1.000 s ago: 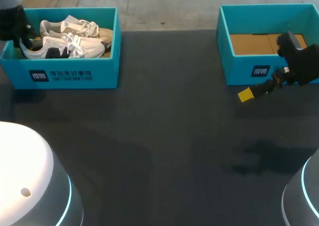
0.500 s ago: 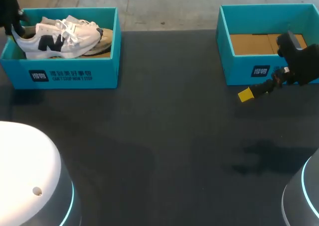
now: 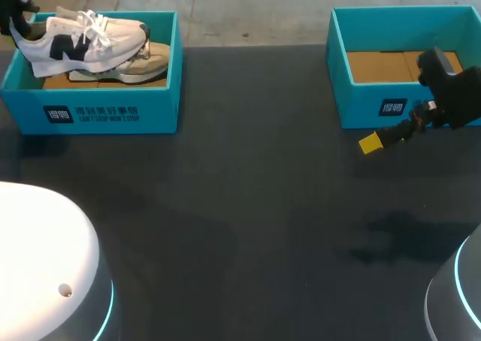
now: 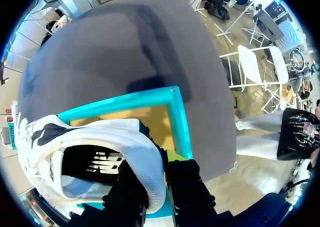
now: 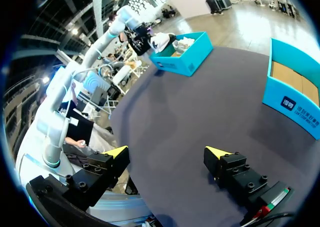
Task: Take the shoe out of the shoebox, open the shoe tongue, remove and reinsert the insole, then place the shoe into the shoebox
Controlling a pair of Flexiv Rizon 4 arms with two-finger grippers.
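- Dark tabletop nearest me. I'd call this early step one: the shoe's lifted but not set down out here yet, so tongue, insole and re-boxing are all left.
- Right gripper hangs over it, fingers spread, holding nothing.
- Just past that, the right shoebox shows a brown cardboard floor.
- Far left, the left gripper is clamped on the heel of the white sneaker, raised above the left shoebox. A second sneaker lies inside.
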